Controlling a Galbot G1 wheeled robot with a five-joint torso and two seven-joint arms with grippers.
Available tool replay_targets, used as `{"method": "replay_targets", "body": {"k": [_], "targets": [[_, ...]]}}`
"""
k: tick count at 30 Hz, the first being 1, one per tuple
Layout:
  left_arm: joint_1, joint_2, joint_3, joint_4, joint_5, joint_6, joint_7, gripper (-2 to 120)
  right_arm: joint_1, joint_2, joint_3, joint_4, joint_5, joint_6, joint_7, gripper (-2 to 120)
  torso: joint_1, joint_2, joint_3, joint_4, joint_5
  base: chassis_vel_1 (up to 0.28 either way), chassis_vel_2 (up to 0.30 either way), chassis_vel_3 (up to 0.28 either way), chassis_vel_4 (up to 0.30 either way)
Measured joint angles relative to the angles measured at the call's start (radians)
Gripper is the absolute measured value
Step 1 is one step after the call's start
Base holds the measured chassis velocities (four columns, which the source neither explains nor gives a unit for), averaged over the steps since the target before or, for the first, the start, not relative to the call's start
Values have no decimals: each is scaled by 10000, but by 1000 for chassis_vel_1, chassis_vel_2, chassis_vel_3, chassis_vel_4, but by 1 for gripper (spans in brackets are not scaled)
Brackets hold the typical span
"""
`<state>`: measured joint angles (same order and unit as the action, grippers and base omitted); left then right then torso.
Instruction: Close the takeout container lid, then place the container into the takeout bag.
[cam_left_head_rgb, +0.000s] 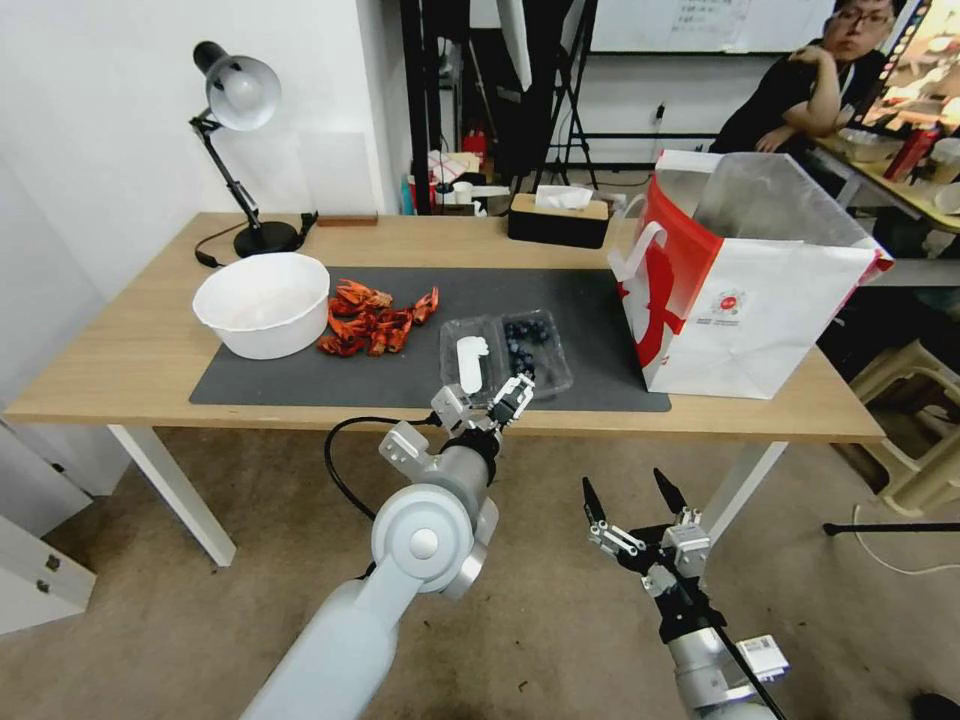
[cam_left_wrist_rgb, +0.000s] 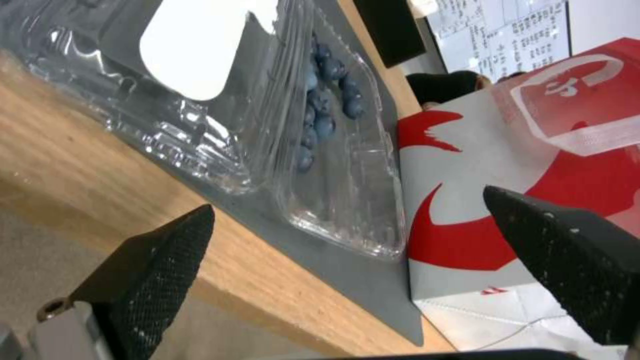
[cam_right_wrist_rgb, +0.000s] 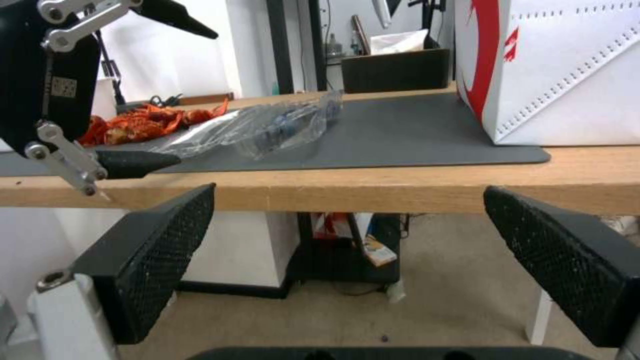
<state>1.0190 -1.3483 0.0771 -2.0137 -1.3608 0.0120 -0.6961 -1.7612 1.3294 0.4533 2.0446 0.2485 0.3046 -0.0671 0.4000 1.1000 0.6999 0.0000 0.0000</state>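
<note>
Even, bright indoor light falls from above, with only soft shadows under the pale wooden worktop (cam_left_head_rgb: 140, 350). The head view bows straight lines toward its edges. In the left wrist view, the clear plastic clamshell takeout container (cam_left_wrist_rgb: 320, 150) just beyond the left gripper (cam_left_wrist_rgb: 347, 260) glints with small highlights, and its near edge is slightly soft.

A: Where's the takeout container (cam_left_head_rgb: 505, 354) sitting?
B: I see it on the mat (cam_left_head_rgb: 590, 330), open. Bowl (cam_left_head_rgb: 262, 303) lies left of it, takeout bag (cam_left_head_rgb: 745, 290) right, tissue box (cam_left_head_rgb: 558, 219) behind, left gripper (cam_left_head_rgb: 492, 402) just before it.
</note>
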Motion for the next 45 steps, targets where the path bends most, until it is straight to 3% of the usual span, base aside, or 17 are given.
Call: {"method": "replay_targets", "body": {"k": [45], "targets": [[-226, -30, -330, 595, -42, -153, 234, 100, -18, 144, -50, -92, -195, 44, -10, 100, 0, 1, 0, -1, 0, 0, 0, 0, 0]]}}
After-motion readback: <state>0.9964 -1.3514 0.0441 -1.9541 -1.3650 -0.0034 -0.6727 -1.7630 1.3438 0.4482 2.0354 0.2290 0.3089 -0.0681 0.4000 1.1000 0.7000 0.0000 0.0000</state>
